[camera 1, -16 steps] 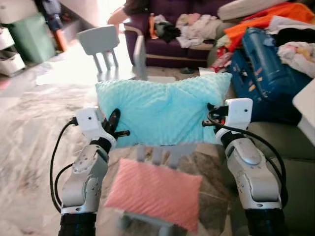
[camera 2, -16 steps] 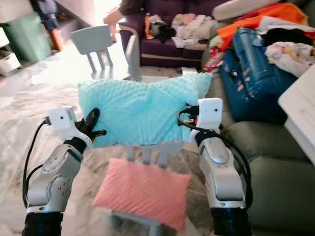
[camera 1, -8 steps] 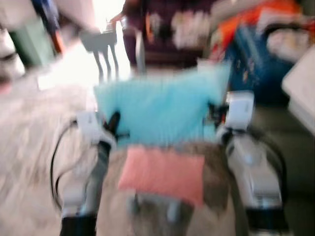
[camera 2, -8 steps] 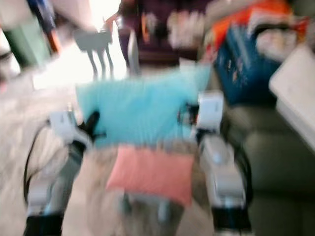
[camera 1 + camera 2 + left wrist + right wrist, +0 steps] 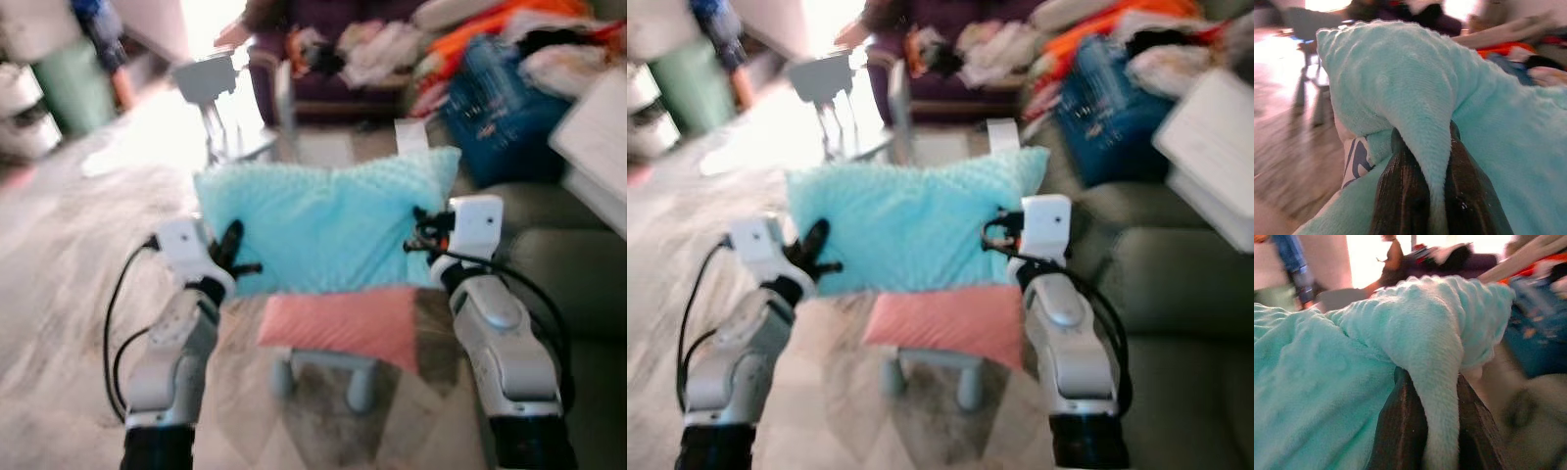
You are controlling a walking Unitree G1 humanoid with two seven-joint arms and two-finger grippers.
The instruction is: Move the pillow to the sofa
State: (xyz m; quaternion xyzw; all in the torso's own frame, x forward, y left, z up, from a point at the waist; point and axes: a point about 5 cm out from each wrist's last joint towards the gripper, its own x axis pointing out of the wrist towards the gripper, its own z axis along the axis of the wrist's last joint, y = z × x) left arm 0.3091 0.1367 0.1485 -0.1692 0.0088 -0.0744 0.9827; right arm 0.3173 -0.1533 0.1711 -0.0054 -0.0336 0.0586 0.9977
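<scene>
Both arms reach forward at about the same height, elbows bent, with the teal pillow (image 5: 323, 230) stretched between them. The left gripper (image 5: 231, 257) pinches a fold of plush at the pillow's left edge; in the left wrist view its two black fingers (image 5: 1403, 196) are clamped on that fold. The right gripper (image 5: 423, 231) grips the right edge the same way, fingers (image 5: 1400, 431) squeezing a ridge of fabric.

The pillow hangs in the air in front of the robot, long axis running side to side, broad face toward the camera, top corners pointing up. Its lower edge covers the far side of a pink cushion (image 5: 343, 321) lying on a small grey chair (image 5: 323, 372).

The head views are blurred. To the right is a grey-green sofa (image 5: 578, 284), cut off by the frame edge; a blue case (image 5: 500, 108) and heaped clothes (image 5: 529, 29) sit farther back. A purple couch (image 5: 323, 83) and a grey chair (image 5: 211, 83) stand beyond the pillow.
</scene>
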